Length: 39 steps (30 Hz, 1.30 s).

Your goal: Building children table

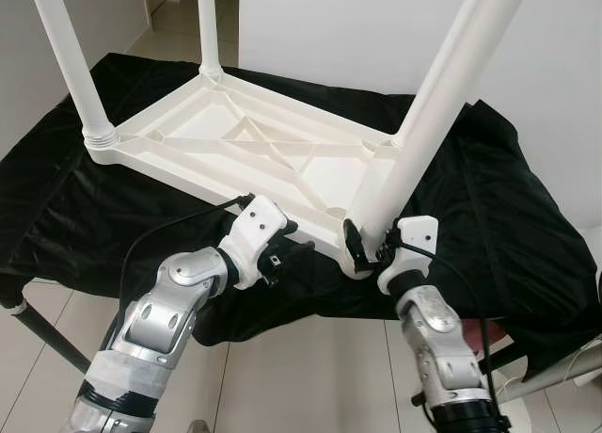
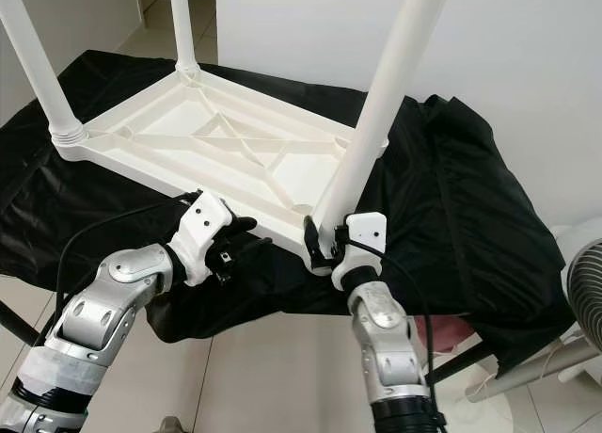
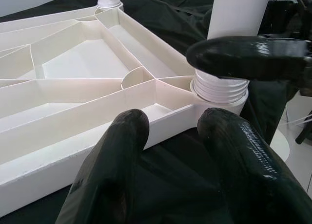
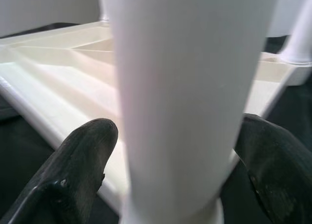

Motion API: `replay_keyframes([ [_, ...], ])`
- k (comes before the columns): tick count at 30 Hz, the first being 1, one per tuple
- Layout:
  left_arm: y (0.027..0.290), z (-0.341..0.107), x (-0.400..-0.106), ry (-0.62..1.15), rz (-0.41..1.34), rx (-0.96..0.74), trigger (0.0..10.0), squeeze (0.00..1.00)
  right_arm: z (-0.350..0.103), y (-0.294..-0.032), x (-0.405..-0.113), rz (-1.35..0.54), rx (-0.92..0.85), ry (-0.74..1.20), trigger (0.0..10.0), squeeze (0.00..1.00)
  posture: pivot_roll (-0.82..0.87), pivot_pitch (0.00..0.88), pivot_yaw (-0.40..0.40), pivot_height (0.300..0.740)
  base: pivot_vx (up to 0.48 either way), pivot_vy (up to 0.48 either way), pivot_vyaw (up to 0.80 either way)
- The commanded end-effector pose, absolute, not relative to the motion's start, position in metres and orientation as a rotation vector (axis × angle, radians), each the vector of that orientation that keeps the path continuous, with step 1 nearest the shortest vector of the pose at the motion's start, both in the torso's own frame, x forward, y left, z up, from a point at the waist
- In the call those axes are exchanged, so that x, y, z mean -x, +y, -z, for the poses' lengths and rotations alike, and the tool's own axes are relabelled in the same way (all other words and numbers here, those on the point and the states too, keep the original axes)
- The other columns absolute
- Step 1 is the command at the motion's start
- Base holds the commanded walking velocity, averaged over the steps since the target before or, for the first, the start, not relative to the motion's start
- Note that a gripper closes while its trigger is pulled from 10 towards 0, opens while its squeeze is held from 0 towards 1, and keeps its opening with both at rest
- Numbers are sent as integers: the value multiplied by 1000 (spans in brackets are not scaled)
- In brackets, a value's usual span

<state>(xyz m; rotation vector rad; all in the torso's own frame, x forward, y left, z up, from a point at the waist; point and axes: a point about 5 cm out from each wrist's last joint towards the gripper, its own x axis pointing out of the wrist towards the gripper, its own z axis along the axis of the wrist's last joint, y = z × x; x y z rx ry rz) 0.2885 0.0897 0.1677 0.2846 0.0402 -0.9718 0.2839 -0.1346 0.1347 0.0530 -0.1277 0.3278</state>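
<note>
While the tabletop (image 1: 235,141) lies upside down on the black cloth (image 1: 489,198), my right gripper (image 1: 374,249) sits at the near corner with its fingers (image 4: 80,160) spread either side of the near leg (image 1: 437,104), low down by the threaded socket (image 3: 219,87). Fingers are open around the leg; whether they actually press it I can't tell. My left gripper (image 1: 287,249) hovers just beside the near rim, fingers (image 3: 112,175) apart, holding nothing, pointed at the same corner.

Four legs stand up: near leg, left leg (image 1: 71,61), far leg (image 1: 209,28), right leg. Fourth corner visible.

Handling guess: hollow white plastic, light, stiff, smooth and a bit slippery. The leg is long, so gripping near the base gives least wobble and best turning; high up it would lever around. Ribbed underside of the tabletop gives the left gripper an edge to brace against so the top doesn't slide on the cloth.

Pose: right forearm comes up nearly vertical from below the table edge, wrist bent toward the leg. Left forearm angles in from the left, elbow low, cable (image 1: 160,235) looping over it.

Step judged: seating or tightening the near leg.
</note>
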Motion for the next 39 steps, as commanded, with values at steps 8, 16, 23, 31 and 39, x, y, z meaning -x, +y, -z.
replay_keyframes([
  [8, 88, -167, -288, 43, 959, -301, 10000, 0, -139, -149, -290, -572, 6, -121, 10000, 0, 47, 17, -112, 740, 0, 0, 0],
  [16, 88, -167, -289, 43, 959, -303, 10000, 0, -143, -162, -307, -679, 58, -101, 10000, 0, 54, 18, -105, 740, 0, 0, 0],
  [23, 91, -168, -288, 45, 951, -306, 10000, 0, -132, -160, -315, -761, 83, -42, 1255, 0, 72, 18, -108, 740, 0, 0, 0],
  [31, 94, -168, -287, 47, 944, -310, 10000, 0, -127, -164, -321, -763, 81, -26, 0, 0, 83, 22, -109, 740, 0, 0, 0],
  [39, 94, -169, -287, 45, 947, -311, 10000, 0, -127, -163, -326, -711, 45, -47, 10000, 0, 85, 21, -109, 740, 0, 0, 0],
])
